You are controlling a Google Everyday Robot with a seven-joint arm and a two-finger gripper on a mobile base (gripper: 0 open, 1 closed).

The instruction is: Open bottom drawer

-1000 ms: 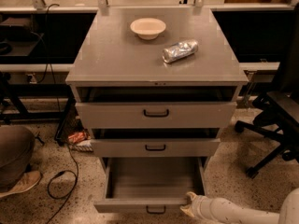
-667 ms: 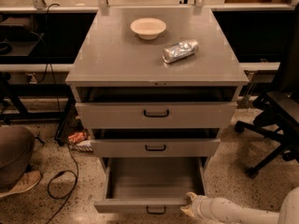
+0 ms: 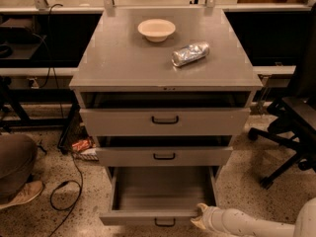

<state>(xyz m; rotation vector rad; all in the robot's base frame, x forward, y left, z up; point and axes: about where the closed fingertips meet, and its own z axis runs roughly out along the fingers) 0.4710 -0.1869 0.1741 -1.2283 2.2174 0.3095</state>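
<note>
The bottom drawer (image 3: 143,217) is the lowest one in the grey cabinet (image 3: 123,68). It is pulled far out, and you can see its bare inside. The gripper (image 3: 200,216) is at the drawer's front right corner, touching or just beside it. The gripper is partly open. The white arm (image 3: 247,223) comes in from the lower right.

The top drawer (image 3: 207,121) and middle drawer (image 3: 197,156) are each out a little. A bowl (image 3: 156,29) and a shiny silver can (image 3: 190,54) sit on top. A black chair (image 3: 291,127) stands to the right. A cable (image 3: 69,191), a shoe (image 3: 19,194) and a red packet (image 3: 81,144) lie on the floor to the left.

Nothing looks moved since a second ago.
</note>
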